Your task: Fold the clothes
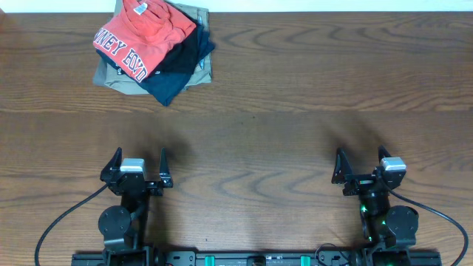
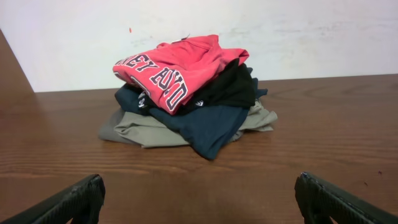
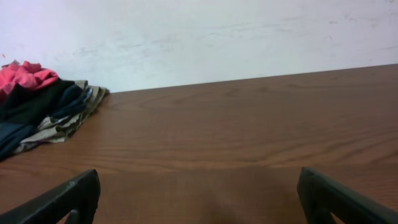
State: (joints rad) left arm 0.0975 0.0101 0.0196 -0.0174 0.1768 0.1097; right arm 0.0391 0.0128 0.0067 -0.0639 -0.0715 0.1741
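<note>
The left gripper is raised at the near edge of the table, its jaws spread wide and holding nothing. The right gripper is well apart at its 3 o'clock, also wide open and holding nothing.

At about 12 o'clock from the left gripper, by the far edge, the red-orange T-shirt lies crumpled on top of a pile. White, dark-edged block letters run across its front fold. From the right gripper the pile is at roughly 10 o'clock, and only a bit of red shows in that wrist view.

Directly under the shirt lies a black garment. Below that a navy garment pokes out toward 5 o'clock. A khaki garment lies flat at the bottom. Brown wood grain stretches between both grippers and the pile, and a pale wall rises behind it.
</note>
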